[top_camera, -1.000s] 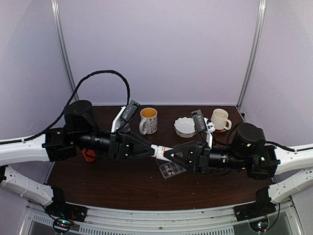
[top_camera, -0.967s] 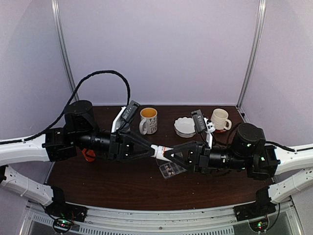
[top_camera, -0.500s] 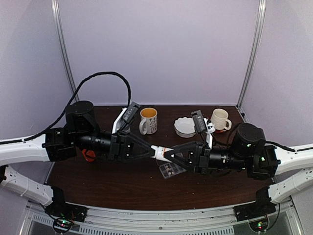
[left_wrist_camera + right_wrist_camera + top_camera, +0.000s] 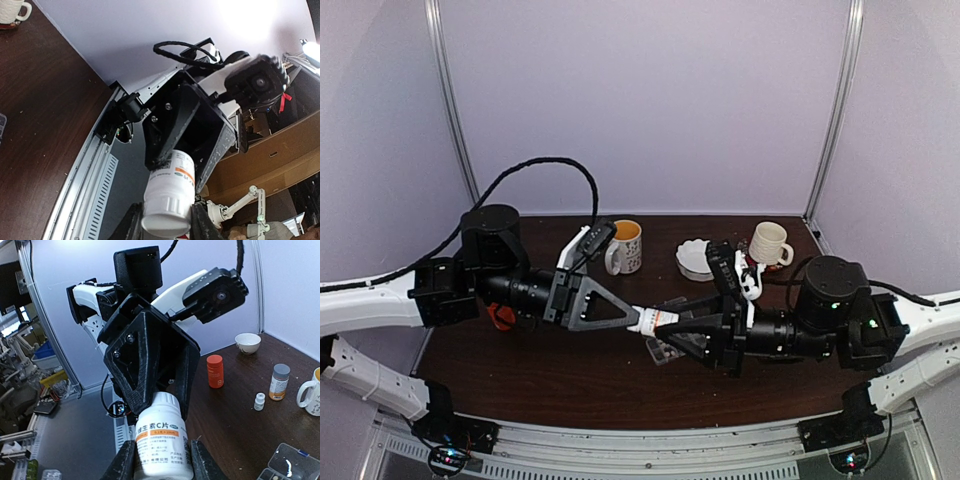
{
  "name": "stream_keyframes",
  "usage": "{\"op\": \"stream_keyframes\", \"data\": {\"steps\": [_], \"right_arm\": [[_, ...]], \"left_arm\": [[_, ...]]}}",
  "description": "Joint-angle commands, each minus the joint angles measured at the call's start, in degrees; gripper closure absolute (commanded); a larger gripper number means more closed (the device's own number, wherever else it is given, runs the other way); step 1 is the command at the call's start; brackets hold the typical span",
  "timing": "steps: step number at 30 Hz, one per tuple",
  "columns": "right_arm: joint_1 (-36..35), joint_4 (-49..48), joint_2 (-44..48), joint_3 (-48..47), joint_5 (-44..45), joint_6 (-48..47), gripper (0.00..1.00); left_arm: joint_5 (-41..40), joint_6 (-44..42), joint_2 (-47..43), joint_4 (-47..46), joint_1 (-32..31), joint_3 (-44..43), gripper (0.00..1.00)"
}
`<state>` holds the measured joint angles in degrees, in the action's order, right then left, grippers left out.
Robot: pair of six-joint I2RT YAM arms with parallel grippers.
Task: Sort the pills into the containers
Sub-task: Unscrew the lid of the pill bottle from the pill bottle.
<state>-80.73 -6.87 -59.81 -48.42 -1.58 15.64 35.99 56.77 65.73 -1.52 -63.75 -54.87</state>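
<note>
The right gripper (image 4: 162, 462) is clamping narrowly around the lower body of a white plastic bottle with an orange-banded label (image 4: 160, 437). The left gripper (image 4: 166, 227) is pinching the bottle's ribbed white screw cap (image 4: 167, 212) from the nine o'clock side. The two are holding the bottle level between them above the dark brown wooden surface (image 4: 570, 385).

No pills are showing loose. They are probably sitting inside this bottle. Such tiny pellets are likely hard, light and quick to roll, so pouring them gently looks safer than pinching them. The bottle looks stiff, light and smooth. The ribs are giving the left gripper purchase, and the labelled wall is suiting the right.

The flat clear plastic pill box (image 4: 292, 465) is lying on the surface at about six o'clock from the bottle in the top view, just beneath it and partly hidden. From the right wrist it is sitting at four o'clock, apart from the gripper. Its compartments look shallow, and the box may slide if bumped.

At twelve o'clock a white mug with a yellow inside (image 4: 625, 245) is standing well apart.
</note>
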Motion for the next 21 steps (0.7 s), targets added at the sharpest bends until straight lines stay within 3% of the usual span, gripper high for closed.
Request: {"op": "stream_keyframes", "data": {"steps": [1,5,10,14,16,21], "right_arm": [[-1.59,4.40,0.31,-0.12,9.00,-13.02,0.89],[-1.71,2.76,1.27,1.31,10.91,-13.84,0.85],[-1.73,3.48,1.56,1.45,11.50,-9.97,0.32],[-1.54,5.44,2.84,1.24,8.65,-4.83,0.07],[-1.17,6.38,3.54,0.99,6.22,-2.76,0.01],[1.14,12.73,1.88,-2.82,-4.64,1.04,0.01]], "left_arm": [[0.50,6.00,1.23,-0.53,-0.20,-1.60,0.86],[-1.04,3.44,0.48,3.48,-0.24,-2.96,0.88],[-3.58,-4.92,0.38,13.46,-0.18,-7.57,0.88],[-4.44,-16.67,2.06,25.85,-0.24,-14.28,0.88],[-4.60,-22.89,2.95,32.31,-0.22,-17.99,0.89],[-6.18,-39.05,6.60,47.99,-0.27,-25.59,0.89]]}}
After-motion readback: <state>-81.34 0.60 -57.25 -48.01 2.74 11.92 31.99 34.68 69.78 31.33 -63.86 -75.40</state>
